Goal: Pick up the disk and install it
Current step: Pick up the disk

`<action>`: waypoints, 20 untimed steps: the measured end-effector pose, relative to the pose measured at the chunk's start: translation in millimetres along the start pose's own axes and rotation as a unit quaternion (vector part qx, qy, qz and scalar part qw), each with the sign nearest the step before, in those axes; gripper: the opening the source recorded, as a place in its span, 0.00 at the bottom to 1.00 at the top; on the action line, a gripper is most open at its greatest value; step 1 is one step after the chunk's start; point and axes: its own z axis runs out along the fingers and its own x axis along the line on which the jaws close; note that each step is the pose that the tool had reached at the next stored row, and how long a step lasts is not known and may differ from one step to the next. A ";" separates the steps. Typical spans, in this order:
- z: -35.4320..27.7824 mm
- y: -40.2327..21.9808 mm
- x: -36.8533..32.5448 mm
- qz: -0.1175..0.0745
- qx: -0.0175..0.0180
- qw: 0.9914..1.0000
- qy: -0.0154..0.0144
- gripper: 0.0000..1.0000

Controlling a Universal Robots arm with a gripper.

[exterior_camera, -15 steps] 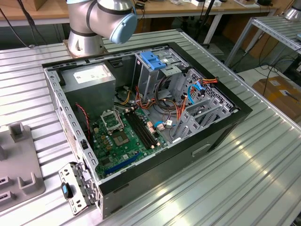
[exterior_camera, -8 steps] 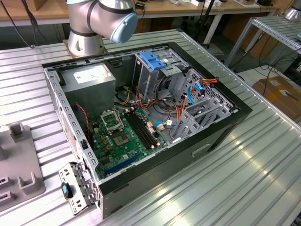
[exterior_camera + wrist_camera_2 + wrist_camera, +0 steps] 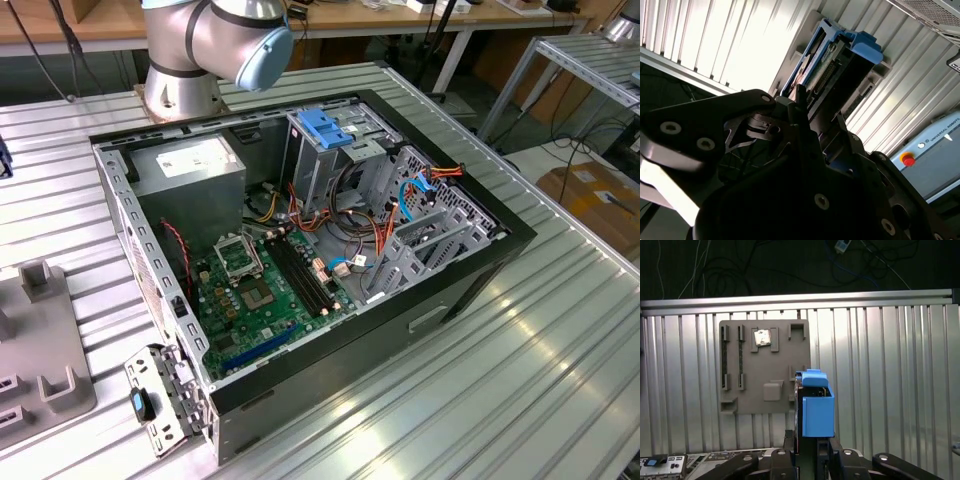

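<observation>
The disk [image 3: 816, 405] stands on edge in its blue plastic carrier, and my gripper [image 3: 807, 434] is shut on its lower end. In the second wrist view the disk [image 3: 837, 60] shows its dark connector side, with the gripper [image 3: 815, 107] clamped on both faces. Behind it lies a grey fixture plate [image 3: 765, 367] with slots, on the ribbed metal table. The disk is held high above that plate. In the exterior view the open computer case [image 3: 480, 262] lies on its side, with a metal drive cage with a blue top [image 3: 325, 128] inside it.
In the case are a grey power-supply box [image 3: 195, 165], a green motherboard [image 3: 260, 285] and loose cables [image 3: 415, 190]. The arm's base [image 3: 185, 75] stands behind the case. A small silver chip [image 3: 762, 337] sits on the fixture plate. A grey box with a red button [image 3: 908, 160] lies nearby.
</observation>
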 end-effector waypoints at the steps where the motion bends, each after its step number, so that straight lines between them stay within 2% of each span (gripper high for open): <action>1: 0.0 0.0 0.0 0.000 0.000 1.000 0.000 0.35; 11: 0.0 -2.1 -0.1 0.000 0.000 1.000 0.000 0.35; 20: 0.0 -15.0 -0.8 0.000 0.000 1.000 0.000 0.35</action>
